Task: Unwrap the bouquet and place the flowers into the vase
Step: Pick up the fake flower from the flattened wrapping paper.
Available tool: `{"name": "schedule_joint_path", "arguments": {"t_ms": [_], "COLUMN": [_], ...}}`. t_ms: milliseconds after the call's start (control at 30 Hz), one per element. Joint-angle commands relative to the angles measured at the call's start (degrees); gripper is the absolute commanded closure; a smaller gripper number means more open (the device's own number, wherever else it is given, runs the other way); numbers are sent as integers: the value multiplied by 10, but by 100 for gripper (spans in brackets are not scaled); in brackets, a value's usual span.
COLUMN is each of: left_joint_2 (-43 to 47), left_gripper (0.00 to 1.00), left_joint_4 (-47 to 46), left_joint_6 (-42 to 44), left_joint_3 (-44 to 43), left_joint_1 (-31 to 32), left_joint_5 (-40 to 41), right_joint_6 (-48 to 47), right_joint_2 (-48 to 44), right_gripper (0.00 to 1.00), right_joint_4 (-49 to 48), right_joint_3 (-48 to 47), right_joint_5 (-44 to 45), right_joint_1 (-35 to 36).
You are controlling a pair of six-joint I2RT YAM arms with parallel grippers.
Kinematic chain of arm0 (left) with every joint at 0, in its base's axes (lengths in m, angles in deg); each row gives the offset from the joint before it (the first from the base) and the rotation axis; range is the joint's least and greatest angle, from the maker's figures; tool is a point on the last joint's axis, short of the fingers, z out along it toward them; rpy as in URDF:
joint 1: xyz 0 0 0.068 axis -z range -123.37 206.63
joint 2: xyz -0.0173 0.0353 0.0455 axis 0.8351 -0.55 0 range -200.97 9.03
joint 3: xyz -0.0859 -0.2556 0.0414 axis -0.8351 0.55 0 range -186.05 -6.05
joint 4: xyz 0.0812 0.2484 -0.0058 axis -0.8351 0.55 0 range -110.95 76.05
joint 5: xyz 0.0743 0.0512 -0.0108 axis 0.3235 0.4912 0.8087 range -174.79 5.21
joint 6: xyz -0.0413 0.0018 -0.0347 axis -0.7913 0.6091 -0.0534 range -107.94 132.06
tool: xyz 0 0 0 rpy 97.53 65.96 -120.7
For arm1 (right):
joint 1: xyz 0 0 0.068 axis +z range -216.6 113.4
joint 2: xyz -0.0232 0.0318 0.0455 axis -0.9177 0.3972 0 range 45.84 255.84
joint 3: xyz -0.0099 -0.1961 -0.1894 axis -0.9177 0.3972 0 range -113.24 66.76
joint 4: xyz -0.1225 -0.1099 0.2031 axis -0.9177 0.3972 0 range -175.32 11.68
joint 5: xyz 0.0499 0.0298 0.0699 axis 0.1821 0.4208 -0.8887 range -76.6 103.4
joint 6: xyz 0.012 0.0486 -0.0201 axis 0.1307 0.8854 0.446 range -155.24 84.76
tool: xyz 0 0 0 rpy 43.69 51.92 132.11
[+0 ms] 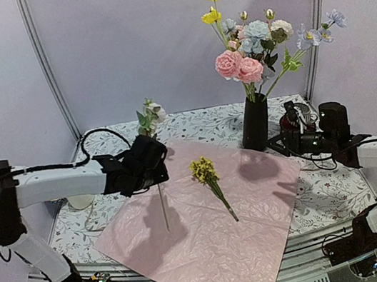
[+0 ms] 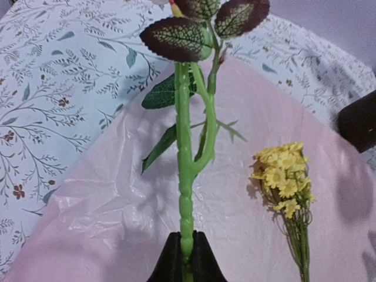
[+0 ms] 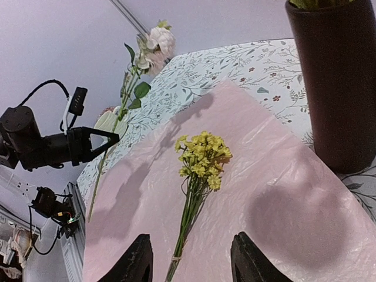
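A: Surface and room?

B: Table under a leaf-print cloth [image 1: 328, 194], with a pink crinkled paper [image 1: 206, 246] spread flat over its middle and one corner reaching the near edge. Pale lilac wall [image 1: 128, 42] behind, and two grey poles [image 1: 45, 63] rising at the far side.

A: Vase?

B: The black vase [image 1: 254, 124] stands upright at the far right, just off the paper's far-right edge. The flowers [image 1: 249, 51] in it are pink, yellow, pale blue and cream – heads up, fanning right.

A: Left gripper?

B: The left gripper [image 1: 150, 163] is over the paper's left part, jaws clamped on a green stem [image 1: 162, 203]. Its long axis is near vertical, with the cream bloom [image 1: 151, 111] at the top and the bare end down over the paper. Whether that end touches – cannot tell.

A: Anything loose?

B: One yellow sprig [image 1: 210, 181] lies flat on the paper, mid-sheet. Heads point far-left and stalks near-right, so the axis runs diagonal. It is apart from the held stem.

A: Right gripper?

B: The right gripper [image 3: 191, 258] is just right of the vase and aimed left at the sprig. Jaws apart, nothing between them.
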Motion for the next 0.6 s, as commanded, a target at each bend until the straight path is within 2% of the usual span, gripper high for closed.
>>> {"name": "schedule_joint_path", "arguments": {"t_ms": [0,167,367,567], "left_joint_2": [81,171,266,314], "left_gripper": [100,100,99,94], "left_joint_4": [-43,-164,-322,-505], "left_joint_6": [1,75,117,151], "left_joint_3": [50,116,206,284], "left_joint_1": [2,10,17,32], "left_joint_5": [44,-14,-92,-202], "right_joint_6": [3,5,8,27], "right_joint_2": [-9,-30,-60,-38], "right_gripper": [52,52,49,49], "right_joint_4": [-12,-33,-80,-139], "right_joint_3": [-31,-44,-46,-53], "right_joint_5": [-22,-31,-22,10], "right_joint_1": [25,65,135,229]}}
